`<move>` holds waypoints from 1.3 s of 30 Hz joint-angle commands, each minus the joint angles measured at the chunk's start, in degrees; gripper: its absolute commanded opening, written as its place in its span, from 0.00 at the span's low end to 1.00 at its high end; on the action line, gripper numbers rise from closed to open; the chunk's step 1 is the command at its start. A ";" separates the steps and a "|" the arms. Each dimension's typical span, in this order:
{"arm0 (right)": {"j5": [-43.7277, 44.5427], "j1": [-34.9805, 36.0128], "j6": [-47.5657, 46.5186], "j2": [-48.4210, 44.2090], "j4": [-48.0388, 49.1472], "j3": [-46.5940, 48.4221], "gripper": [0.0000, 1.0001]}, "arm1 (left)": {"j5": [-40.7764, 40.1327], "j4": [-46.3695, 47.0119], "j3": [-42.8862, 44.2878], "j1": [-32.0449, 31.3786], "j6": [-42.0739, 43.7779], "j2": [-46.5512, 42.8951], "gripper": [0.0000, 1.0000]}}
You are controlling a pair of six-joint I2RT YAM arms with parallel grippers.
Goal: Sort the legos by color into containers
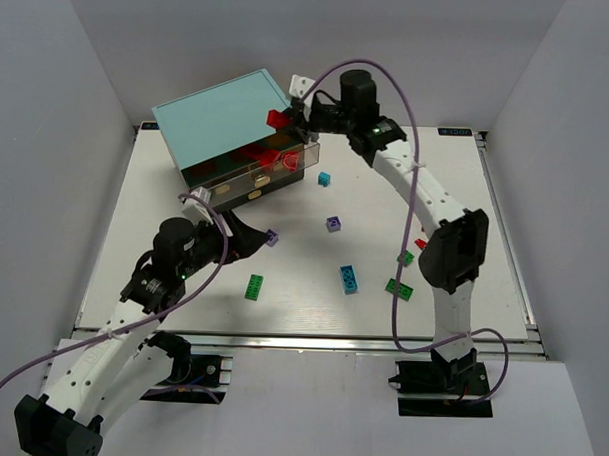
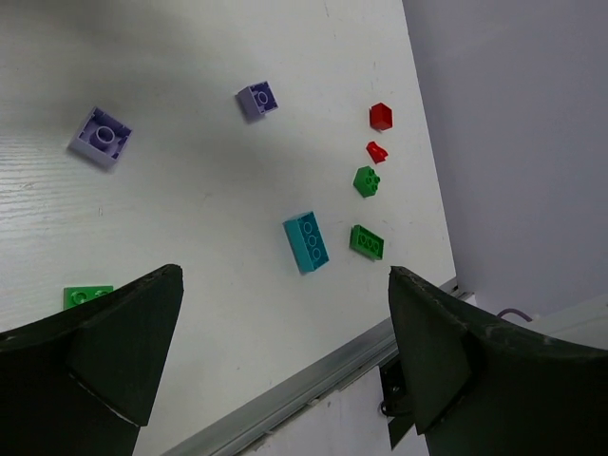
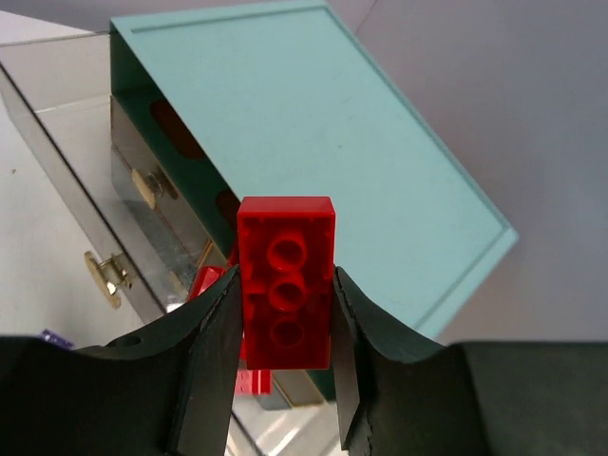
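Observation:
My right gripper (image 3: pixel 285 277) is shut on a red lego (image 3: pixel 285 304), held hollow side to the camera above the light-teal cabinet (image 3: pixel 313 123). From above, that red lego (image 1: pixel 277 118) hangs over the cabinet's (image 1: pixel 224 110) right edge, above a pulled-out drawer (image 1: pixel 305 160) with red bricks in it. My left gripper (image 2: pixel 285 275) is open and empty above the table, near a purple lego (image 1: pixel 272 237). Loose on the table lie a cyan lego (image 2: pixel 306 241), green legos (image 2: pixel 367 241), a second purple one (image 2: pixel 257 99) and small red ones (image 2: pixel 381 116).
A small cyan brick (image 1: pixel 325 178) lies just right of the open drawer. A green brick (image 1: pixel 254 286) sits in front of my left arm. The table's metal front rail (image 2: pixel 313 380) runs below my left fingers. White walls enclose the table on three sides.

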 commanded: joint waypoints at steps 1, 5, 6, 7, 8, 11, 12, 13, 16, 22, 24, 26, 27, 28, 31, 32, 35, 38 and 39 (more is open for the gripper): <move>3.46 1.30 2.31 3.73 2.88 5.52 0.23 | -0.95 -0.59 -0.99 -0.18 -1.60 -2.16 0.98; 4.35 1.56 1.43 4.10 2.61 3.16 0.36 | -0.86 -1.12 -0.90 -0.18 -1.51 -2.52 0.98; 4.52 1.56 1.25 3.84 2.44 2.54 0.40 | -0.95 -0.86 -0.90 -0.18 -1.51 -2.26 0.98; 4.43 1.74 0.90 3.75 2.00 1.58 0.44 | -0.86 -0.60 -0.99 -0.18 -1.51 -2.25 0.98; 4.61 1.65 0.81 3.57 1.65 1.13 0.52 | -0.60 0.01 -0.99 -0.18 -1.51 -1.99 0.98; 4.96 1.65 0.37 3.31 0.41 0.86 0.65 | 0.10 0.98 -0.73 -0.18 -1.43 -0.67 0.98; 5.14 1.65 0.64 2.87 0.59 0.86 0.66 | 0.19 1.16 -0.55 -0.18 -1.34 0.03 0.98; 5.14 1.48 1.51 2.61 0.68 0.95 0.69 | 0.28 1.34 -0.46 -0.18 -1.25 0.38 0.98; 5.40 1.13 2.66 1.73 1.47 1.39 0.71 | 0.98 2.21 0.06 -0.18 -1.25 1.61 0.98; 12.85 -0.89 14.15 -5.64 4.80 -1.76 0.54 | 2.39 4.94 1.20 -0.18 -1.43 3.28 0.92; 17.50 -3.52 19.15 -10.20 4.99 -6.49 0.43 | 2.91 5.73 1.12 -0.18 -1.69 3.90 0.89; 19.81 -5.98 22.94 -13.55 2.89 -10.71 0.20 | 3.97 7.83 0.51 -0.18 -2.13 4.86 0.84; 20.51 -8.26 25.22 -16.79 1.92 -15.70 0.14 | 4.49 8.71 0.33 -0.18 -2.22 5.48 0.81; 20.69 -9.58 26.38 -18.39 0.78 -18.18 0.06 | 5.54 10.29 0.33 -0.18 -2.22 6.18 0.75; 21.22 -15.38 27.70 -23.14 -5.63 -27.31 0.04 | 8.53 13.37 1.29 -0.71 -2.13 11.27 0.64; 21.13 -18.01 28.14 -23.85 -7.48 -29.26 0.06 | 9.24 13.99 2.69 -0.71 -1.69 12.85 0.57; 20.08 -24.95 28.24 -25.52 -14.60 -34.63 0.28 | 11.08 16.28 5.59 -2.20 -0.20 19.70 0.48; 18.23 -30.51 27.10 -25.52 -19.96 -37.88 0.57 | 12.05 16.72 10.68 -4.66 2.52 26.91 0.47; 17.62 -31.13 26.92 -25.52 -20.76 -38.42 0.62 | 12.06 16.72 13.74 -5.27 3.14 28.84 0.47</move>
